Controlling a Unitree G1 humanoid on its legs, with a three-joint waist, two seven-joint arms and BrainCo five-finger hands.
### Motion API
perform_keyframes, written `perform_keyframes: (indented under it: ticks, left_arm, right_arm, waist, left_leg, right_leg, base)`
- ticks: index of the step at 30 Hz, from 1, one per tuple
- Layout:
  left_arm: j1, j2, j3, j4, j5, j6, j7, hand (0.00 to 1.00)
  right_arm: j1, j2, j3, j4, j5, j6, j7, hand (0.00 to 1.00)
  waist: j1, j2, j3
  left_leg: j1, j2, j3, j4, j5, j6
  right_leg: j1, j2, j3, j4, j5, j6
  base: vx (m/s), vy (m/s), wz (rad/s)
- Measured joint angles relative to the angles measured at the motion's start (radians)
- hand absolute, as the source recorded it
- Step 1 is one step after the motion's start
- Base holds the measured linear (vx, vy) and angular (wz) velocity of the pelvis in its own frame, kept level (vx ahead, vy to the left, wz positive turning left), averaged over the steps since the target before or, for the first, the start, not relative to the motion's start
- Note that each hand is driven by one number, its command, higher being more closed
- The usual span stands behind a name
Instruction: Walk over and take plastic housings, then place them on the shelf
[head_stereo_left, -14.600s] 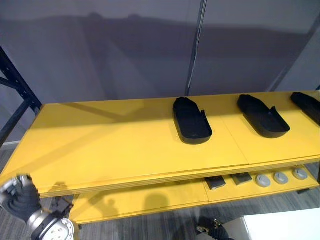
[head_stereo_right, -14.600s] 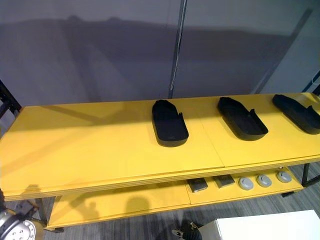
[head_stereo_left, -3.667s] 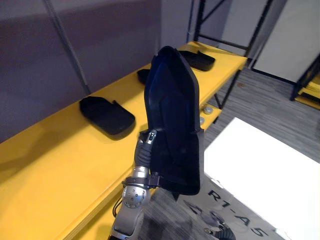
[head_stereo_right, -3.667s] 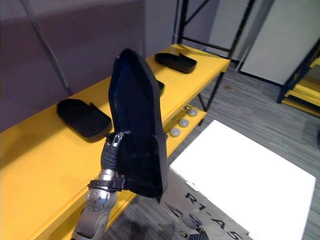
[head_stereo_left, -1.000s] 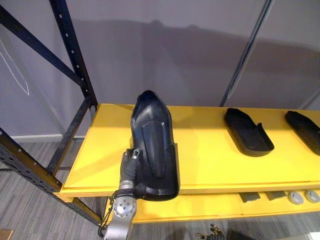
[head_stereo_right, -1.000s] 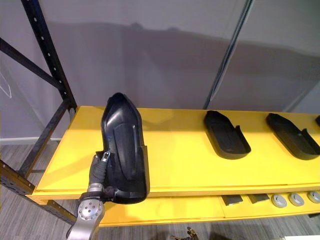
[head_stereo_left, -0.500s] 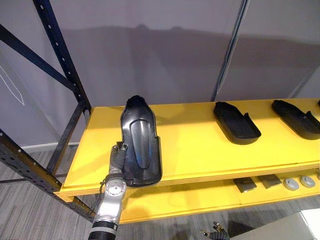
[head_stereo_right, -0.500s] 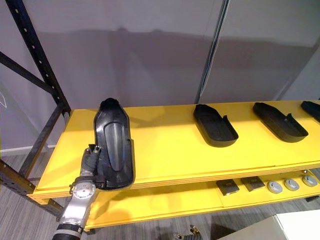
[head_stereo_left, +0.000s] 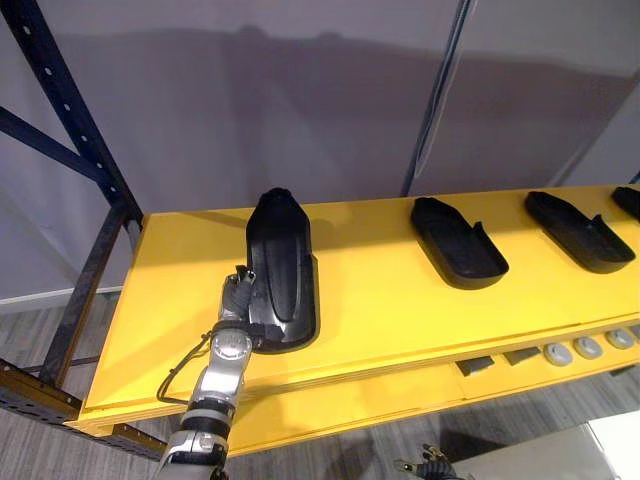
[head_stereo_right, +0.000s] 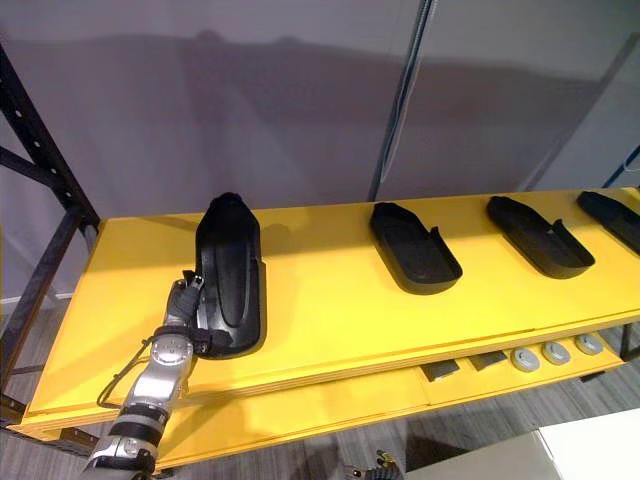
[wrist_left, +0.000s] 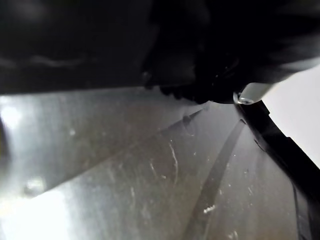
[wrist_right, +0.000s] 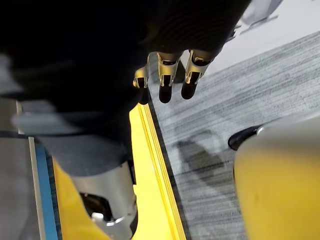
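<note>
housing comes down at the open end of the shelf

the robot's left hand (head_stereo_left: 237, 300) grips a black plastic housing (head_stereo_left: 282, 262) by its near left rim, thumb on the edge and fingers tucked beneath, and holds it lengthwise across the yellow shelf (head_stereo_left: 380, 300), domed side up. the far tip looks to be on the board; whether the near end has landed cannot be told. three more housings (head_stereo_left: 458, 243) lie further to the right on the same shelf, well apart from this one. the right hand (wrist_right: 170, 75) hangs by the shelf's front edge, fingers relaxed and holding nothing.

to finish the step cleanly, the near end should probably be lowered until the whole rim sits flat, with the part kept well back from the front lip (its near end lies close to that edge). the grip is best released only once the housing bears its own weight, the fingers then drawn out sideways so they do not drag it. the dark rack upright (head_stereo_left: 70, 110) to the left leaves room for that.
</note>
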Motion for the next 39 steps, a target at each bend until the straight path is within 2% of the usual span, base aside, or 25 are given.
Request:
perform_keyframes:
  ticks: [2,3,9,14,24,28,35,39]
  left_arm:
    - [-0.014,0.008,0.002,0.002,0.001,0.007,0.003,1.00]
    - [-0.025,0.008,0.007,0.014,0.002,0.009,0.007,0.00]
    - [-0.080,0.004,0.037,0.063,-0.005,0.019,0.044,0.00]
    - [-0.097,0.002,0.056,0.069,-0.014,0.019,0.059,0.00]
    - [-0.107,-0.046,0.074,0.064,-0.152,-0.002,0.095,0.00]
    - [-0.089,-0.054,0.074,0.035,-0.169,-0.010,0.104,0.00]
    - [0.028,-0.106,0.063,-0.186,-0.140,0.002,0.136,0.00]
    - [0.094,-0.115,0.015,-0.439,-0.086,-0.009,0.156,0.00]
  right_arm:
    - [0.001,-0.002,0.000,0.004,0.000,0.000,0.002,0.00]
    - [0.006,-0.004,0.000,0.004,0.000,0.000,0.003,0.00]
    - [0.032,-0.017,0.000,0.006,-0.018,0.001,0.002,0.00]
    - [0.035,-0.018,-0.001,0.012,-0.018,0.005,0.002,0.00]
    - [0.034,-0.019,-0.001,0.015,-0.019,0.008,0.001,0.00]
    - [0.034,-0.019,-0.001,0.014,-0.019,0.009,-0.001,0.00]
    - [0.037,-0.020,-0.002,0.014,-0.019,0.009,-0.003,0.00]
    - [0.044,-0.021,-0.001,0.014,-0.019,0.008,-0.004,0.00]
  waist:
    - [-0.003,-0.010,0.006]
    - [-0.004,-0.014,0.005]
    - [-0.012,-0.013,0.006]
    - [-0.030,-0.014,0.007]
    - [-0.030,-0.016,0.011]
    - [-0.030,-0.016,0.013]
    - [-0.028,-0.016,0.034]
    - [-0.009,-0.015,0.034]
  left_leg:
    - [-0.001,-0.001,0.001,0.000,-0.004,-0.006]
    - [-0.001,-0.001,0.001,0.000,-0.006,-0.007]
    - [-0.003,0.000,0.002,0.004,-0.006,-0.004]
    - [-0.003,0.000,0.001,0.004,-0.008,-0.004]
    - [0.001,0.000,-0.003,0.004,-0.009,-0.002]
    - [0.002,0.000,-0.004,0.003,-0.009,-0.002]
    - [0.010,0.000,-0.028,0.003,-0.008,-0.002]
    - [0.011,0.004,-0.029,0.004,-0.007,-0.002]
  right_leg:
    - [-0.002,-0.001,0.003,0.000,0.000,0.000]
    - [-0.002,-0.001,0.003,0.000,0.000,0.000]
    - [-0.002,-0.001,0.003,-0.008,0.000,0.001]
    - [0.004,-0.001,0.003,-0.016,0.001,0.000]
    - [0.009,-0.001,0.001,-0.018,0.001,-0.001]
    - [0.011,-0.002,0.000,-0.018,0.001,-0.001]
    - [0.037,-0.002,-0.027,-0.023,0.001,-0.001]
    - [0.037,0.002,-0.014,-0.003,0.002,0.000]
  base:
    - [-0.07,0.035,-0.08]
    - [-0.04,0.025,-0.01]
    - [0.00,0.000,0.00]
    - [0.00,0.000,0.00]
    - [-0.02,0.007,0.00]
    - [-0.02,0.011,0.01]
    - [-0.01,0.002,0.09]
    - [0.00,0.001,0.01]
